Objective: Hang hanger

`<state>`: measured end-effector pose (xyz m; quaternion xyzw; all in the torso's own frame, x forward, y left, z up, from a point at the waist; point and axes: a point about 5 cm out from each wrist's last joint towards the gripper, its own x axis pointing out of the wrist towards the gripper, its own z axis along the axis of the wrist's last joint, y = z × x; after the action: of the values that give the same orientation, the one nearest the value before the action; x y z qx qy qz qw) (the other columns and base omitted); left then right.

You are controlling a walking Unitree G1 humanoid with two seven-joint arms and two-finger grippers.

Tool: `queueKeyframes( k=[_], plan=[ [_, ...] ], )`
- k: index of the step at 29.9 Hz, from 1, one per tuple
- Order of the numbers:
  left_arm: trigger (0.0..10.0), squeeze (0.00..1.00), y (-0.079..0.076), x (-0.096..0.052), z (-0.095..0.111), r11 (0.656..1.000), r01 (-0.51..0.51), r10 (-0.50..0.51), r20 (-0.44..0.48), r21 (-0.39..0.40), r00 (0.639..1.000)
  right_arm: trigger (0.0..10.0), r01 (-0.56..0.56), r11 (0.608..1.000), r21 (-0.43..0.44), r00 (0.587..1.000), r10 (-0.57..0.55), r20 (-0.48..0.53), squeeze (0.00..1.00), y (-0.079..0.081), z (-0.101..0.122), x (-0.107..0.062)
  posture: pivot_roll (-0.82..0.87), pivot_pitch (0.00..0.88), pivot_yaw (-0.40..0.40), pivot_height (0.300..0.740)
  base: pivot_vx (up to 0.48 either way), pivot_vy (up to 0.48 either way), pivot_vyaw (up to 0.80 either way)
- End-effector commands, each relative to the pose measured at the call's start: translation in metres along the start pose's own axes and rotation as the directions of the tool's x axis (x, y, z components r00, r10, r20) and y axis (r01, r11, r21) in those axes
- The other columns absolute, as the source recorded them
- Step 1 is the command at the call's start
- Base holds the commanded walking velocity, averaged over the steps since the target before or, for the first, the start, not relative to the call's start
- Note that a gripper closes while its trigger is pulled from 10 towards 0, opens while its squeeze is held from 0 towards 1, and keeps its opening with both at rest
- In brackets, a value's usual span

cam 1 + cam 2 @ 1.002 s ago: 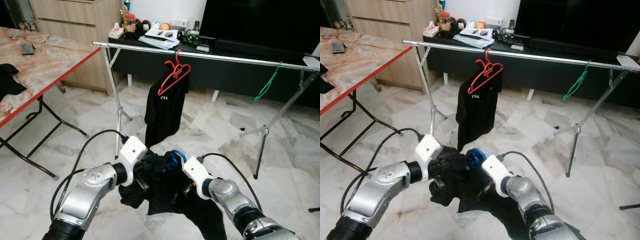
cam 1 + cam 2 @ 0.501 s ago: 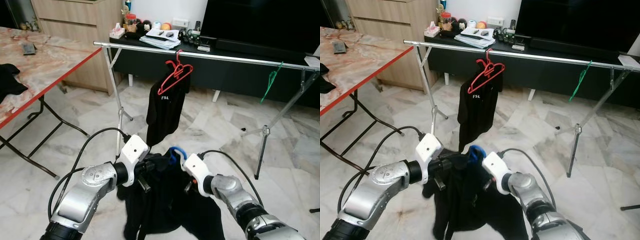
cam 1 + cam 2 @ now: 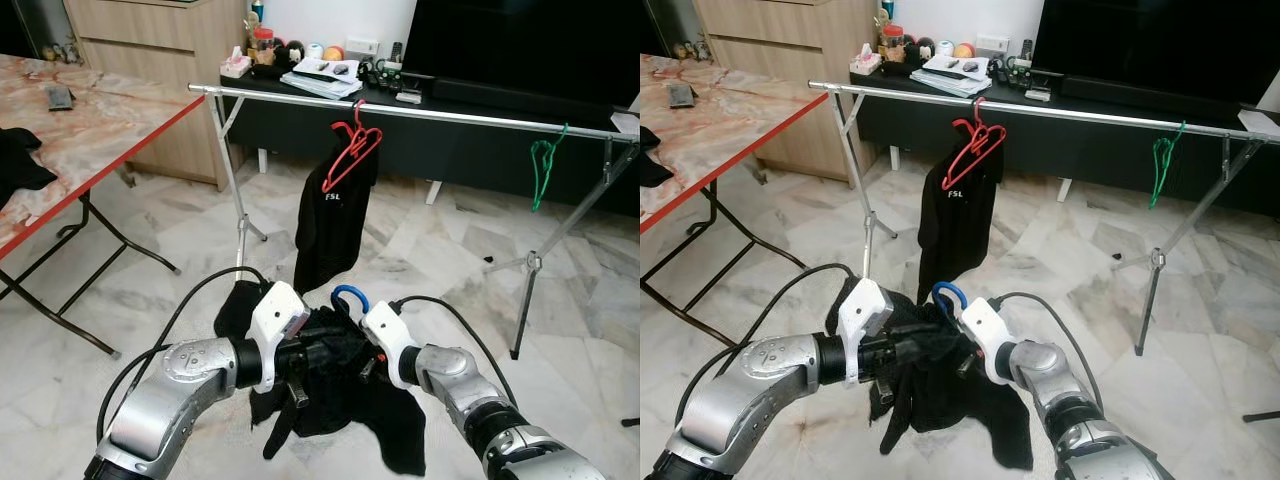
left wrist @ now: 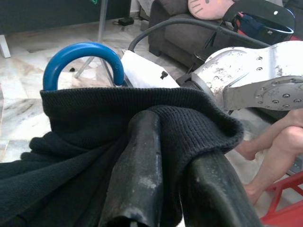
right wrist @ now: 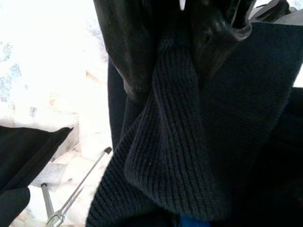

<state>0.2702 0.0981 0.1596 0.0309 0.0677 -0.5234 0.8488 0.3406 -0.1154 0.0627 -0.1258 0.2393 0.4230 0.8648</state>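
We grip with both grippers: the left gripper (image 4: pixel 170 189) has its two scuffed black fingers (image 4: pixel 137 175) pressed together on a fold of the black knitted garment (image 3: pixel 335 385); the right gripper (image 5: pixel 182 52) pinches a ribbed fold of the same knit between its glossy fingers (image 5: pixel 125 47). The wrist views give us the weave, fine rib and a rolled hem, which the eye views render as a plain dark mass; the left wrist view also shows a person's bare leg (image 4: pixel 279 151) beside a dark sofa (image 4: pixel 189 33). The blue hanger (image 3: pixel 349 296) sits inside the garment, its rounded plastic hook rising above the collar between our two white wrists; the whole bundle hangs in the air over the marble floor (image 3: pixel 160 250), below and in front of the metal rail (image 3: pixel 450 115). From the eye views we see that thin silver rail spanning its folding legs; a red hanger (image 3: pixel 350 150) hooks near its middle above a black shirt (image 3: pixel 330 225) with small white lettering; a green hanger (image 3: pixel 543 170) hangs toward the rail's right end. A marble-patterned table (image 3: pixel 90 130) with a red edge stands at our left.
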Motion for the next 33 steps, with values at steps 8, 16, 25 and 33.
queueKeyframes(
  k=[8,16,25,33],
  plan=[
    [10.0,1.00,-0.008,-0.002,0.007,0.998,0.063,-0.063,0.012,0.012,0.998,0.0,0.069,0.998,-0.015,0.996,-0.068,0.058,0.00,-0.015,0.013,-0.008,0.15,0.067,-0.054,0.740,0.000,0.000,0.00],
    [10.0,1.00,-0.009,-0.003,0.007,0.997,0.079,-0.079,0.004,-0.003,0.997,0.0,0.088,0.996,-0.022,0.995,-0.087,0.052,0.00,-0.017,0.013,-0.009,0.15,0.072,-0.052,0.740,0.000,0.000,0.00],
    [10.0,1.00,-0.002,-0.005,0.006,0.999,0.023,-0.021,-0.045,0.025,0.999,0.0,0.138,0.990,-0.013,0.990,-0.138,0.017,0.00,-0.017,0.007,-0.008,0.16,0.076,-0.049,0.740,0.000,0.000,0.00],
    [10.0,0.00,-0.003,-0.005,0.005,0.998,0.014,-0.009,-0.083,0.067,0.997,0.0,0.154,0.988,-0.023,0.988,-0.154,-0.003,0.00,-0.016,0.006,-0.006,0.16,0.080,-0.050,0.740,0.000,0.000,0.00]
  ],
)
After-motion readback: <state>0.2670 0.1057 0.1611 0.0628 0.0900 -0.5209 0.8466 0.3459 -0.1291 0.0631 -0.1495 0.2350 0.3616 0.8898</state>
